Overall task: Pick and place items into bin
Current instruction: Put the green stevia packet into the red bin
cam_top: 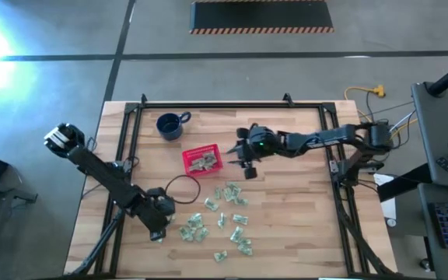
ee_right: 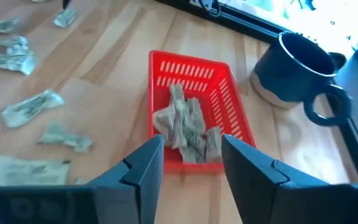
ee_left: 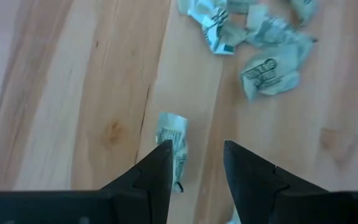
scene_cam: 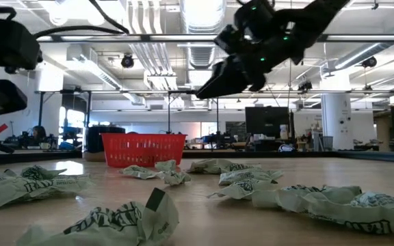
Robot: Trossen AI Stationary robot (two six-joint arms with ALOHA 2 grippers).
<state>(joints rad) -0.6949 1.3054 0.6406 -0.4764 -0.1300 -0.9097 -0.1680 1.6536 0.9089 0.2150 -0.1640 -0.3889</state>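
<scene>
The pale wooden tabletop (cam_top: 286, 233), framed by black rails, carries scattered green-and-white wrapped pieces (cam_top: 236, 225) across its middle. The red basket (cam_top: 202, 160) sits beside a dark blue mug (cam_top: 169, 125) and already holds several pieces. The right gripper (ee_right: 191, 158) hangs beside the basket, fingers apart and empty. The left gripper (ee_left: 196, 165) hovers low, fingers apart around one wrapper (ee_left: 173, 137). Behind lies an open workshop with ceiling ducts and desks.
</scene>
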